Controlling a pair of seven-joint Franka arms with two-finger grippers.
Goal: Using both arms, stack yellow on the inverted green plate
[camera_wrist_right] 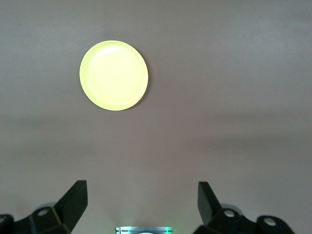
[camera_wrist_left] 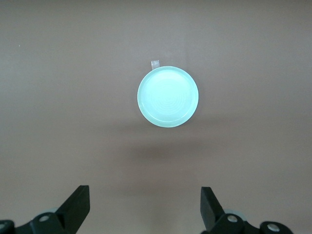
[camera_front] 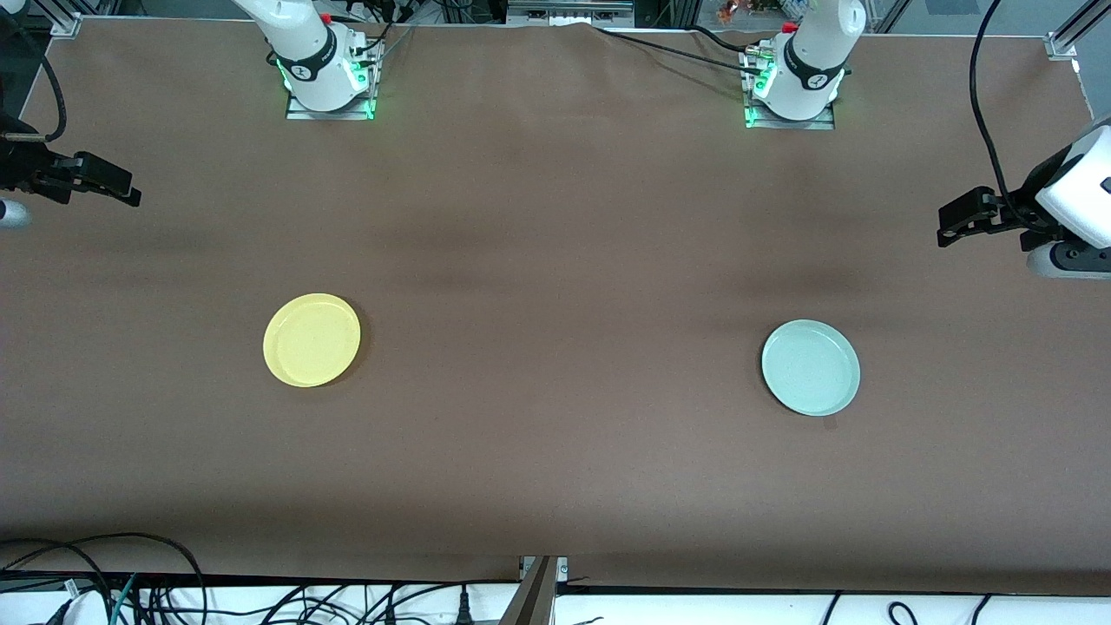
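yellow [camera_front: 312,339] and green plate [camera_front: 811,367] rim-up.

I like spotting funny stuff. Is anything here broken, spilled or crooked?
Nothing is broken or spilled. The yellow plate and green plate lie flat and far apart. One small oddity: a bit of tape peeks from under the green plate's edge. The left gripper and right gripper are open.

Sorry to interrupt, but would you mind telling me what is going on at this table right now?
Nothing is being handled yet. The round yellow plastic plate lies toward the right arm's end of the brown table, the round pale mint-green plate toward the left arm's end, both rim up. The left gripper and right gripper hang open, high above the table, waiting.
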